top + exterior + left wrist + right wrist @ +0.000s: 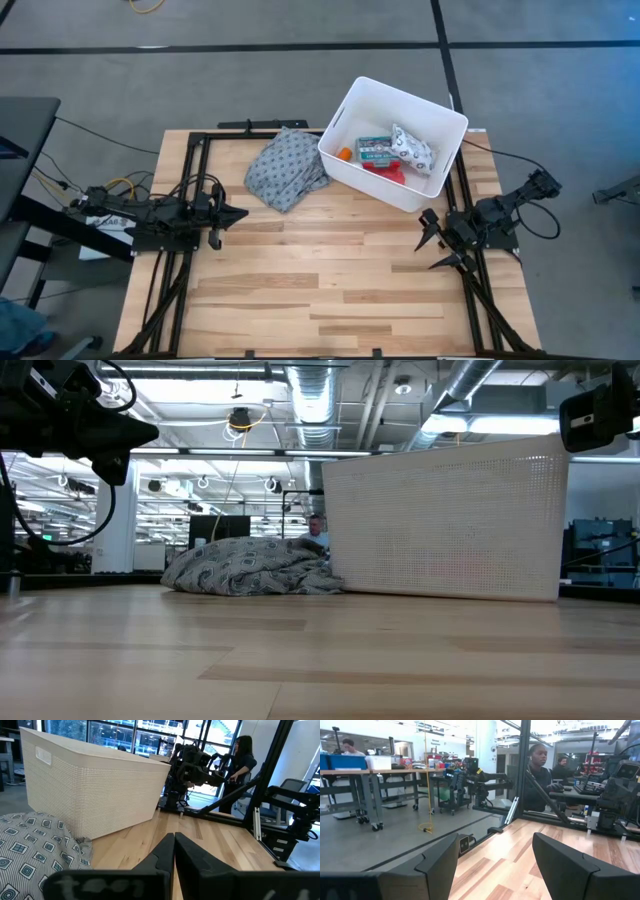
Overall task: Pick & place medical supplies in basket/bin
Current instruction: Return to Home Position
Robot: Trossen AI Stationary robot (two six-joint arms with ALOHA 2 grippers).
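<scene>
Looking down from above, my left gripper [238, 213] sits pinched closed near the table's [330, 290] left edge. My right gripper [430, 238] is spread wide near the right edge, and both are empty. The white bin [400, 192] at the back holds the green first-aid box [374, 150], white patterned pack [412, 147] and orange tube [345, 153].

At table height, the grey dotted cloth [245, 568] lies against the bin's side.

My left wrist shows my fingers [165, 857] meeting. My right wrist shows them gaping.

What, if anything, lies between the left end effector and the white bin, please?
The grey dotted cloth lies crumpled between the left end effector and the white bin, beside the bin's wall.
</scene>
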